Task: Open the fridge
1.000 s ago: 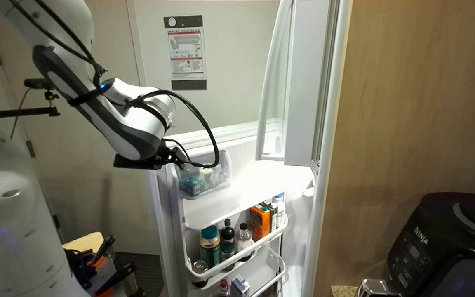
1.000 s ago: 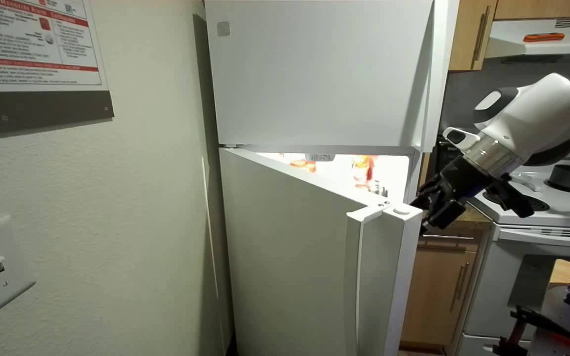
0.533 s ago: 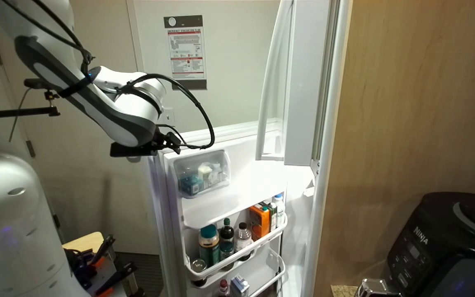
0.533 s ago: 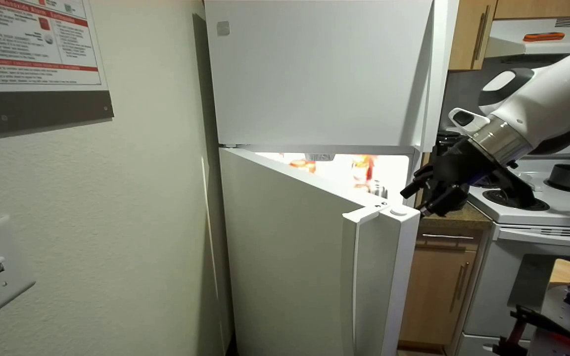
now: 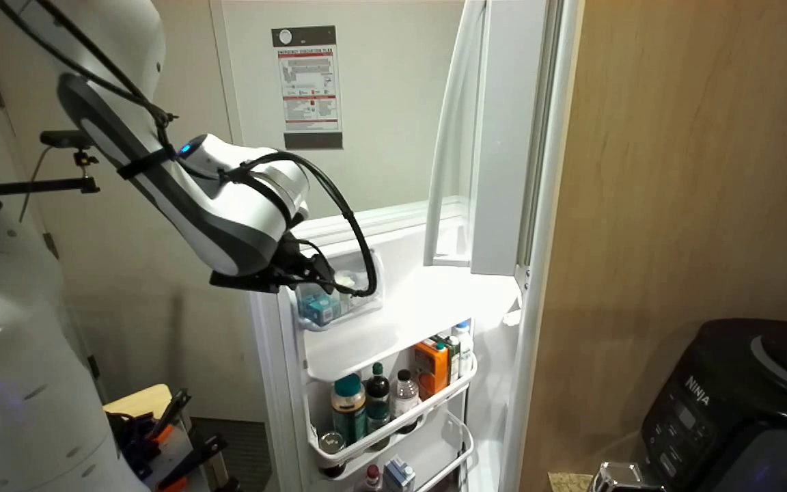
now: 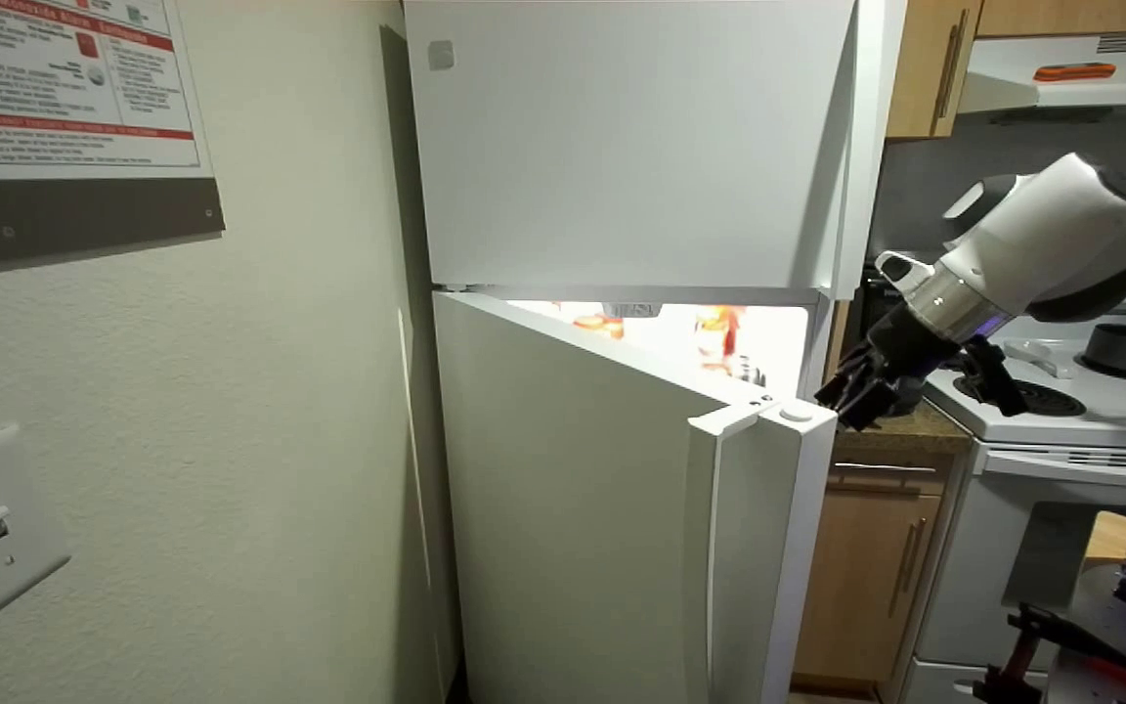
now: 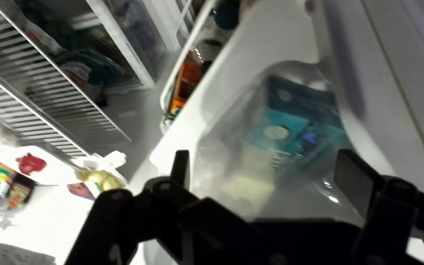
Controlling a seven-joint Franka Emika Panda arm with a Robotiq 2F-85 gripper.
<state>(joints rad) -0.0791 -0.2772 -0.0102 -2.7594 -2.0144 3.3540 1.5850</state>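
White and glossy, the fridge [image 6: 612, 420] stands in the middle of an exterior view, between a pale wall [image 6: 299, 342] on the left and a stove [image 6: 1003, 518] on the right. Its upper door [image 6: 636, 147] is closed; the lower door [image 6: 573, 518] is swung part way out toward the near side, with bright light showing above its edge. From the right the robot arm [image 6: 1042, 240] reaches in, its jaws just beside the inner face of the lower door, close to the free edge. In the wrist view the jaws stand wide apart with nothing in their hold, black fingers [image 7: 353, 180] left and right and a clear bin [image 7: 214, 158] seen between them; whether they touch it cannot be told. The bin sits on the inside of the lower door, and a teal box [image 7: 300, 121] lies in it. Lower down, a door shelf [image 5: 434, 402] carries, from left to right, a teal-lidded jar [image 5: 348, 406], a dark bottle [image 5: 377, 387], a clear bottle [image 5: 405, 395] and an orange carton [image 5: 430, 369]. A black appliance [image 5: 742, 403] marked "NINJA" is at the near right in an exterior view.
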